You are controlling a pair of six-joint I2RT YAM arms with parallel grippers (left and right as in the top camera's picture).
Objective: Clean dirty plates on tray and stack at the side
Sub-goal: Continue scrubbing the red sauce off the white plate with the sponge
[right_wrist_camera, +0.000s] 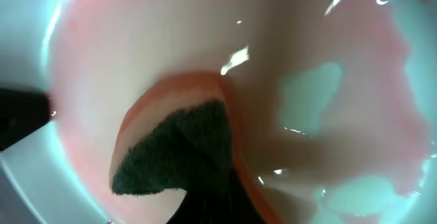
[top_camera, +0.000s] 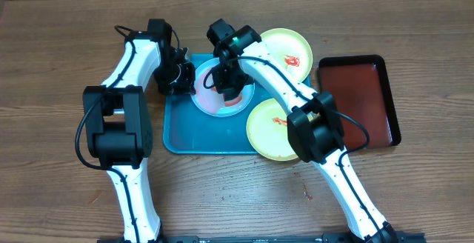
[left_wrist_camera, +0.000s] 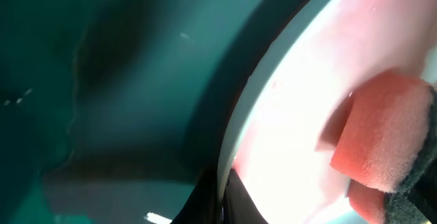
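Wood table [top_camera: 59,43]. Overhead count: 1 blue plate [top_camera: 204,101] and 2 yellow ones, so 3 in all, plus 2 trays and 2 grippers.

The blue plate lies in the tray [top_camera: 200,139], directly under the R gripper [top_camera: 229,91]. Its rim meets the L gripper [top_camera: 180,76]. Both yellow ones carry red sauce. The far yellow plate [top_camera: 285,43] sits beyond and right of the R jaws, by the tray's far right corner. The near yellow plate [top_camera: 266,135] is on the robot's side of those jaws, overhanging the tray's near rim. The red tray [top_camera: 359,98] is well right of both grippers, on the table.

L jaws are closed, pinching the blue plate's rim. R jaws are closed on a sponge [right_wrist_camera: 174,156], pressed onto that plate.

Wrist cams only:
- The sponge is orange-red w/ a dark scour face.
- R wrist shows a pink film over the plate floor, w/ a few pale clean patches.
- L wrist shows the plate rim against the tray floor, w/ the sponge beyond the jaws.

Overhead only: both yellow plates and the red tray.
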